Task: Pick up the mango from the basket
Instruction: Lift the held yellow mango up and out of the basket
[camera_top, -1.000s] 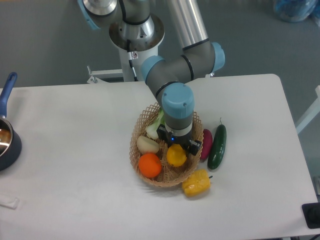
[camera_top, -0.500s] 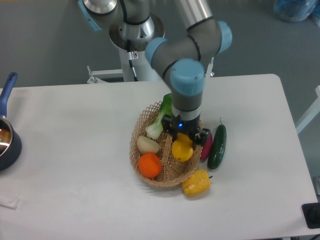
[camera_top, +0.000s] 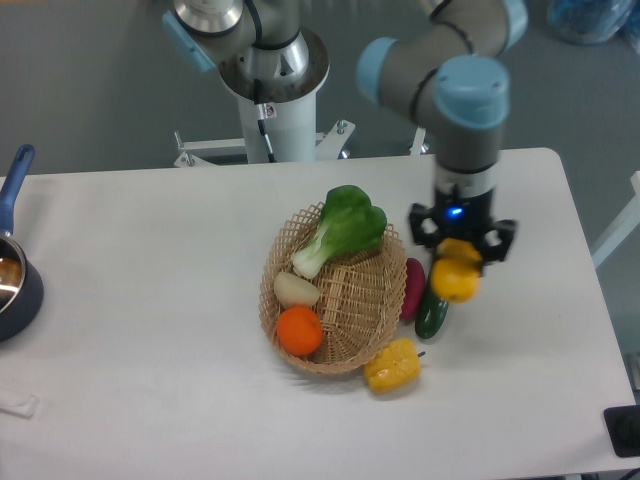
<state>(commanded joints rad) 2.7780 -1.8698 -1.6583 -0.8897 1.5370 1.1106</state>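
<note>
The tool (camera_top: 460, 256) hung above the right side of the white bench (camera_top: 150, 300), its two dark fingers closed on the mango (camera_top: 455, 277), which was clear of the basket (camera_top: 345, 300) and off to its right. The yellow fruit sat in the air just over the upper end of a dark green cucumber (camera_top: 432, 316) that lay on the bench, hiding that end from where I stood. A purplish-red vegetable (camera_top: 413, 288) lay between the cucumber and the basket's rim, pressed close against the wicker. In the basket were a leafy green bok choy (camera_top: 338, 228) at the top, a pale round vegetable (camera_top: 295, 290) at the left and an orange (camera_top: 300, 330) at the lower left. A yellow bell pepper (camera_top: 392, 366) rested on the bench against the basket's lower right edge. At the far left edge stood a dark blue pot (camera_top: 18, 290) with its handle pointing up and away
</note>
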